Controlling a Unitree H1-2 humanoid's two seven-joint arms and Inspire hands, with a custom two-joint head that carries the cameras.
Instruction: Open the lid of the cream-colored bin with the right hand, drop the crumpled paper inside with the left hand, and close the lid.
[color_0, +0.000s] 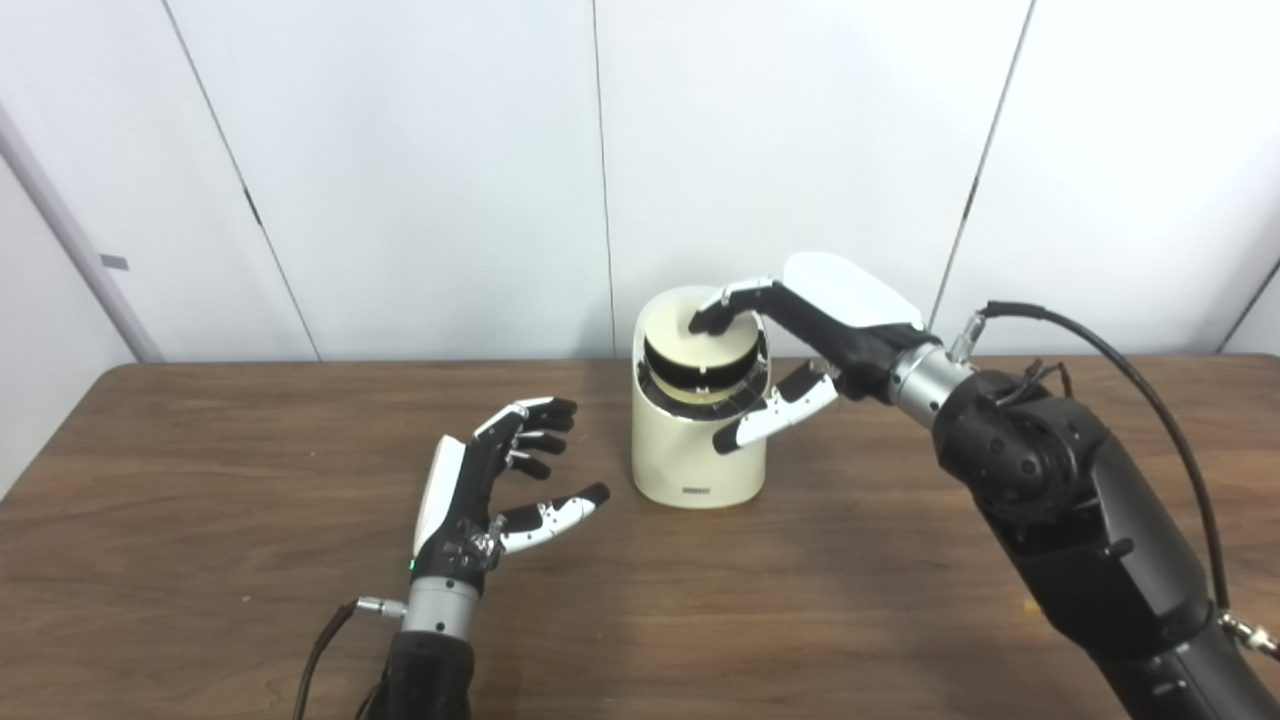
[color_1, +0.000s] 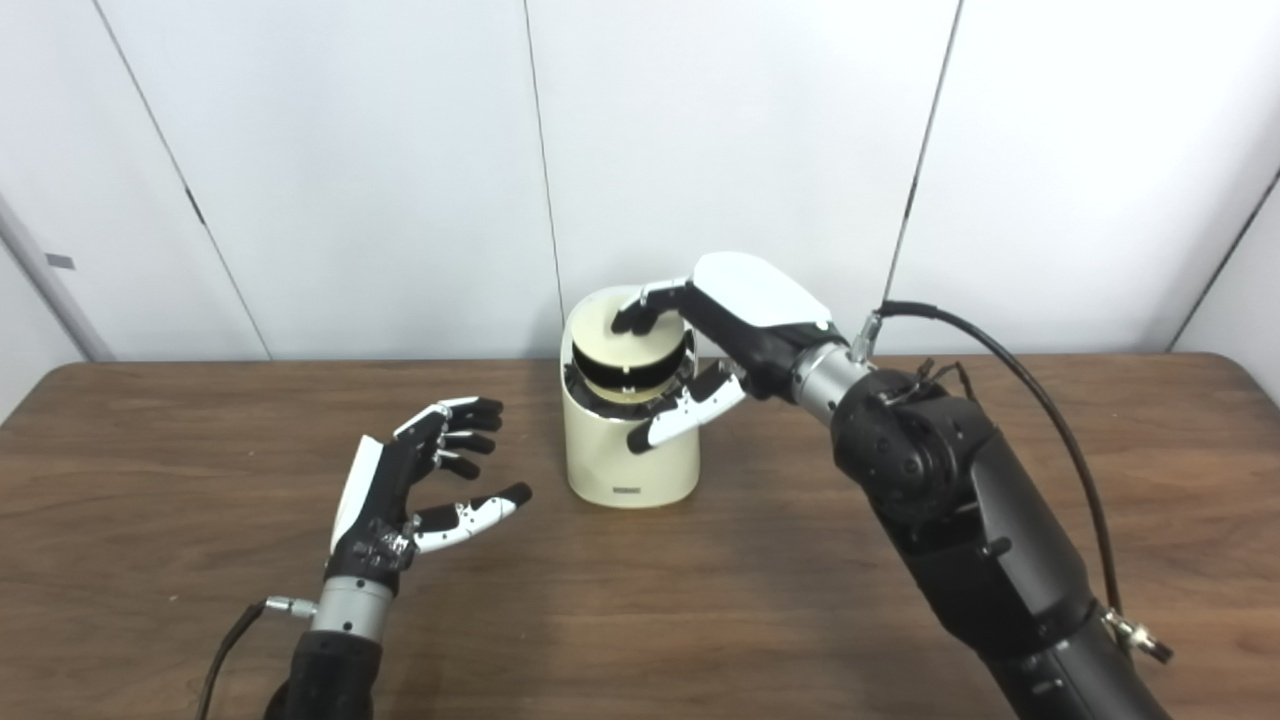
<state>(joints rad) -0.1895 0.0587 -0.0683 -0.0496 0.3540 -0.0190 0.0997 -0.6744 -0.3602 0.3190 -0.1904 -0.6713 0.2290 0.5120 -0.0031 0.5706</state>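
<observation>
The cream-colored bin stands upright at the table's middle. Its round lid sits tilted in the top opening, with a dark gap under its front edge. My right hand reaches over the bin from the right. Its fingertips rest on the lid's top, and its thumb is spread apart, lying against the bin's front wall. My left hand hovers left of the bin, palm toward it, fingers apart and empty. No crumpled paper shows in either view.
The brown wooden table stretches wide on both sides of the bin. White wall panels stand close behind the table's far edge. A black cable loops off my right forearm.
</observation>
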